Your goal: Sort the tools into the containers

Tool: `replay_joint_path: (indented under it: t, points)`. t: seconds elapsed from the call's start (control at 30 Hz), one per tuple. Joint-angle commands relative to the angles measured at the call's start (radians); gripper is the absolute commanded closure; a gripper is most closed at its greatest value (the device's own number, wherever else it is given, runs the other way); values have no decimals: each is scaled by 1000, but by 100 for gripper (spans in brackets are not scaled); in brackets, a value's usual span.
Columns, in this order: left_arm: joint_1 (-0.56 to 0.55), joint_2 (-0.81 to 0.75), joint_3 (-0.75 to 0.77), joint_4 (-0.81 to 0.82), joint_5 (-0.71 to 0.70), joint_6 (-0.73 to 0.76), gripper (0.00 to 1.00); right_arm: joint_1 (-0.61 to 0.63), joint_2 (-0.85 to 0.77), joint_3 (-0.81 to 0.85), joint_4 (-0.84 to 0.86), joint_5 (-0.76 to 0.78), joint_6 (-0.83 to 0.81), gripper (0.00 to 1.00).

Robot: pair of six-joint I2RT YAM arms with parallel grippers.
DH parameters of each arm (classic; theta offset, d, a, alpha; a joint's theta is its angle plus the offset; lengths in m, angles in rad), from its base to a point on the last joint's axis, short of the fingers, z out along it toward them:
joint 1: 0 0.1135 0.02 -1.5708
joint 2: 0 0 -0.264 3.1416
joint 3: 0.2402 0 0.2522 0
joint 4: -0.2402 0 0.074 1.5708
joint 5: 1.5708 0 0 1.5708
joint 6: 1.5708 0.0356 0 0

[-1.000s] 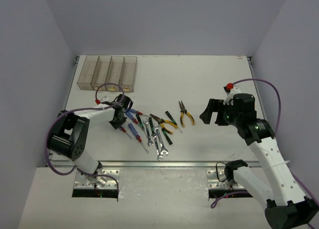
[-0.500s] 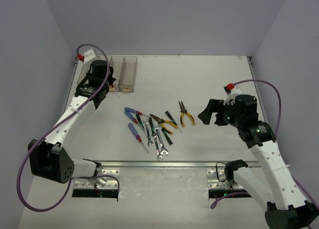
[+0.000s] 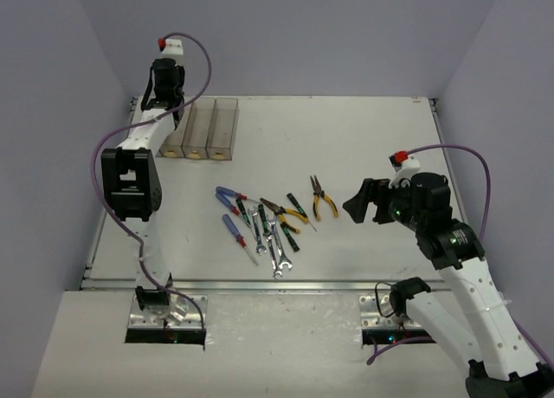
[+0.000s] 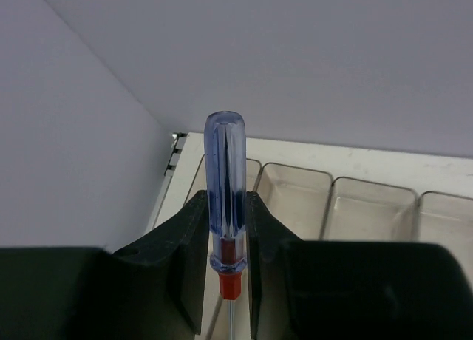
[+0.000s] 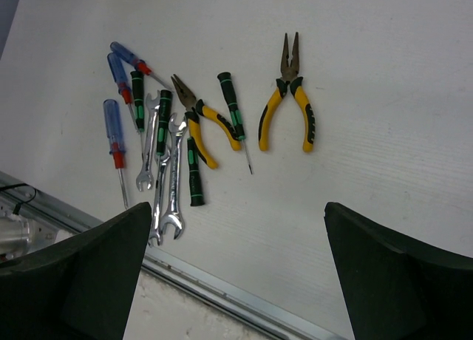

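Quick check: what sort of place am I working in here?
Most likely a lab robot test cell rather than a real workshop: a white table boxed in by bare walls, with loose hand tools and a row of clear bins laid out on it.

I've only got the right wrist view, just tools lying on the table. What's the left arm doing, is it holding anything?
Observer: Yes. The left pincer is shut on a blue screwdriver, gripping the lower half of its handle.
Operator: Where is it, relative to the bins?
Observer: In the top view it is at the table's far left corner, above the left end of the bins.
Operator: Anything in the bins yet?
Observer: In the left wrist view the compartments that show look empty. The leftmost is partly hidden behind the pincer.
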Motion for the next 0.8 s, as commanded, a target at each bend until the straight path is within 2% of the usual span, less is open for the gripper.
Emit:
replay_joint_path:
  t: [0.0, 0.23, 0.57, 0.6, 0.63, 0.67, 0.77]
  points:
    - [92, 21, 69, 62, 123, 115, 100, 11, -11, 5, 21, 19, -19, 1]
    - [152, 112, 36, 41, 215, 195, 100, 17, -11, -7, 30, 2, -17, 1]
    - [167, 205, 9, 59, 283, 166, 97, 17, 47, 9, 21, -59, -31, 1]
    - [168, 211, 8, 58, 281, 164, 94, 17, 43, 10, 20, -70, -34, 1]
    - [170, 213, 6, 57, 276, 155, 84, 17, 37, 11, 21, -87, -37, 1]
    - [170, 214, 6, 56, 271, 149, 63, 17, 35, 13, 20, -101, -39, 1]
    - [170, 188, -17, 63, 249, 127, 36, 17, 30, 11, 32, -164, -37, 1]
